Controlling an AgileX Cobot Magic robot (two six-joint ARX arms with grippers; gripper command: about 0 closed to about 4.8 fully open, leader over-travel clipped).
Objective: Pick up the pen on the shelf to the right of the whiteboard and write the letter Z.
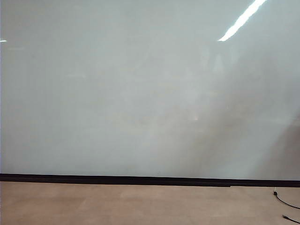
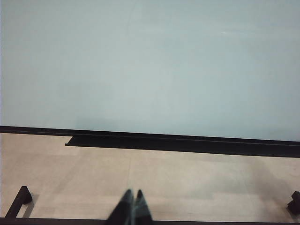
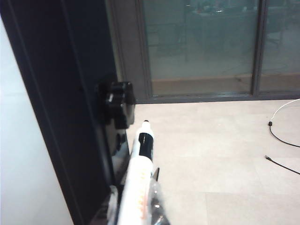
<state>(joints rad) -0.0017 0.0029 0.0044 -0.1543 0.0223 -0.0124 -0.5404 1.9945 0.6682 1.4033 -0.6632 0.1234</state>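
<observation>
Whiteboard (image 1: 140,93): very large glossy pale grey-white board with a black strip along its lower edge, filling most of the exterior view; a bright streak of reflected light sits near its upper right. No arm shows in this view. Beige floor (image 1: 140,204) runs below the strip, with a thin black cable (image 1: 286,202) lying at the lower right.

Left gripper (image 2: 131,206): two dark fingers seen at the lower edge of the left wrist view, tips pressed together with nothing between them, hanging over the beige floor and facing the whiteboard. A long black ledge (image 2: 178,143) runs along the foot of the board in this view.

Pen (image 3: 140,173): slim marker with a pale grey-white barrel, a black band and a small pale end, seen in the right wrist view held just beside the dark edge frame (image 3: 70,108) of the whiteboard.

Right gripper (image 3: 133,206): its pale, translucent fingers (image 3: 154,197) stand on either side of the pen's barrel and appear clamped on it, though the contact is blurred at the frame's edge. A black bracket (image 3: 117,101) is fixed to the dark frame just beyond the pen's end. Glass-fronted partition (image 3: 201,47) and more beige floor lie behind.
</observation>
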